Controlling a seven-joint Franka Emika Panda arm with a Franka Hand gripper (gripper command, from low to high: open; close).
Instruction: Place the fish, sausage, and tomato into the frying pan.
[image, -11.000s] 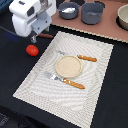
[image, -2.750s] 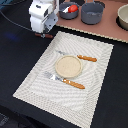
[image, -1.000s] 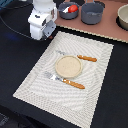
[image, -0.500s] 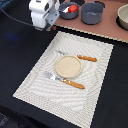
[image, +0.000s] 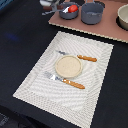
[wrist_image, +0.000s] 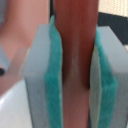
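In the wrist view my gripper (wrist_image: 75, 100) is shut on the sausage (wrist_image: 75, 45), a reddish-brown rod squeezed between the teal pads (wrist_image: 52, 85). In the exterior view the gripper (image: 47, 4) is blurred and mostly cut off at the top edge. It hangs just to the left of the dark frying pan (image: 64, 15) and above its thin handle (image: 53, 12). The red tomato (image: 73, 8) lies inside the pan. A pale bit beside it may be the fish; I cannot tell.
A grey pot (image: 92, 13) stands to the right of the pan on the pinkish board (image: 107, 27), with a beige bowl (image: 123, 16) further right. On the striped placemat (image: 35, 82) lie a tan plate (image: 68, 66), a knife (image: 88, 58) and a fork (image: 66, 81).
The gripper has lifted from the dark surface left of the pan. It has moved toward the exterior view's top edge and a little right, toward the pan, now shut on the sausage.
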